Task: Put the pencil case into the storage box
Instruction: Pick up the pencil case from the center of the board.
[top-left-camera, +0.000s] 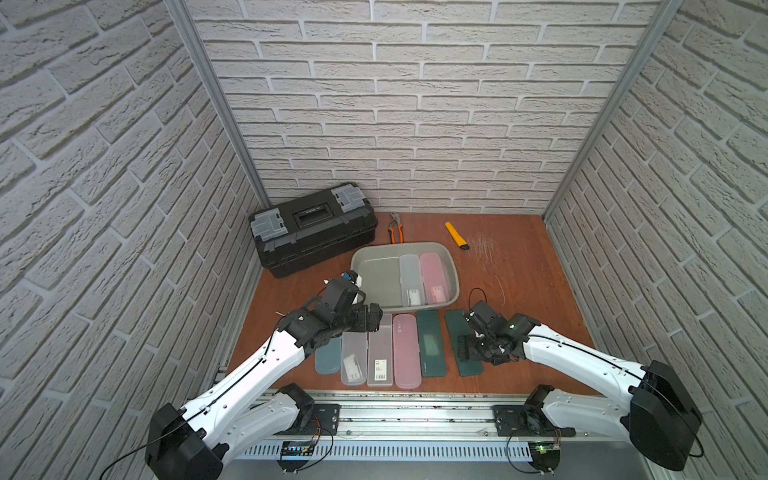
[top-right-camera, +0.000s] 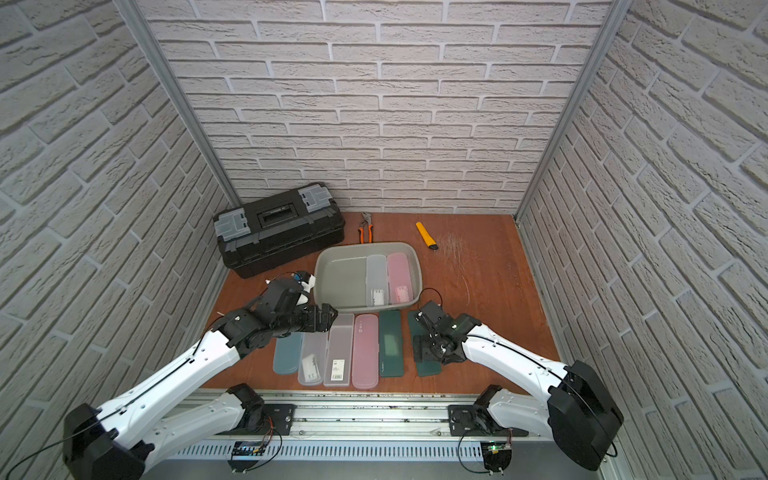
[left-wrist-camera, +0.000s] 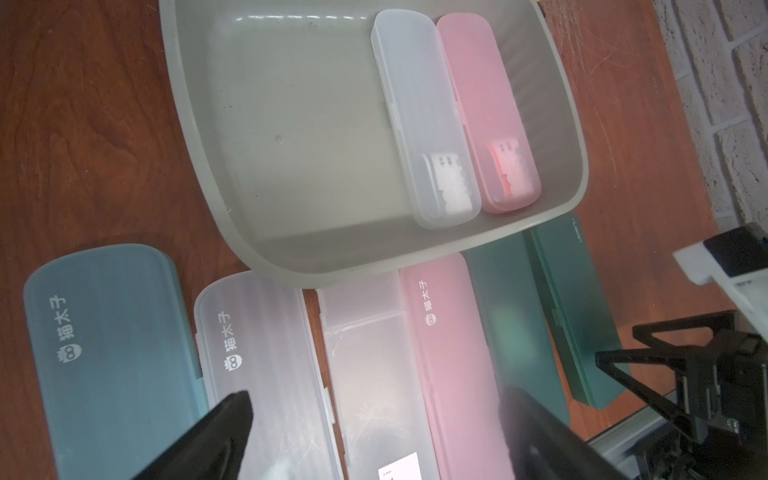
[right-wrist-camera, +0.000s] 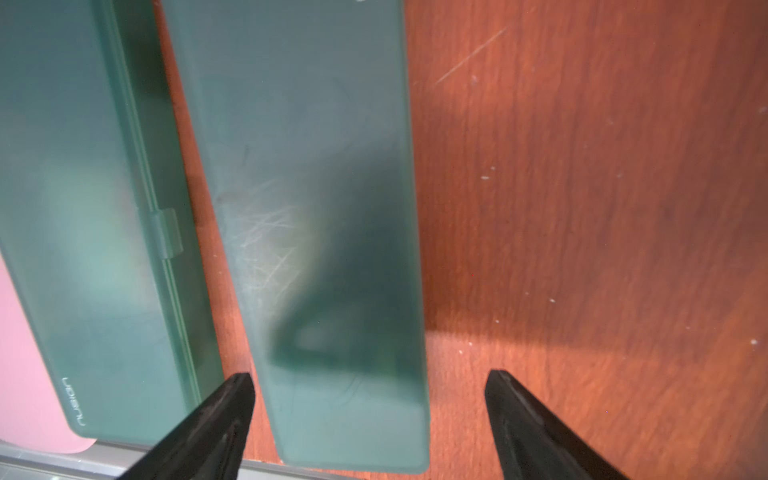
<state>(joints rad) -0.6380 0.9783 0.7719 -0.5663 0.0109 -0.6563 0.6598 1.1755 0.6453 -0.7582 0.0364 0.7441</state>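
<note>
The dark green pencil case (right-wrist-camera: 332, 208) lies flat, rightmost in the row along the front edge of the bench (top-left-camera: 519, 291), near the storage box (top-left-camera: 376, 282); the right tool (right-wrist-camera: 369, 374) hangs over it, wide open and empty; the left tool (left-wrist-camera: 374, 392) gapes empty over a clear case (left-wrist-camera: 266, 353)

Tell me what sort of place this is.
Likely a staged robot test booth, not a real workshop: white brick-pattern wall panels framed by aluminium posts, a reddish wooden tabletop, and a silver metal mounting rail along its front edge.

Even overhead light, blurred wrist close-ups
</note>
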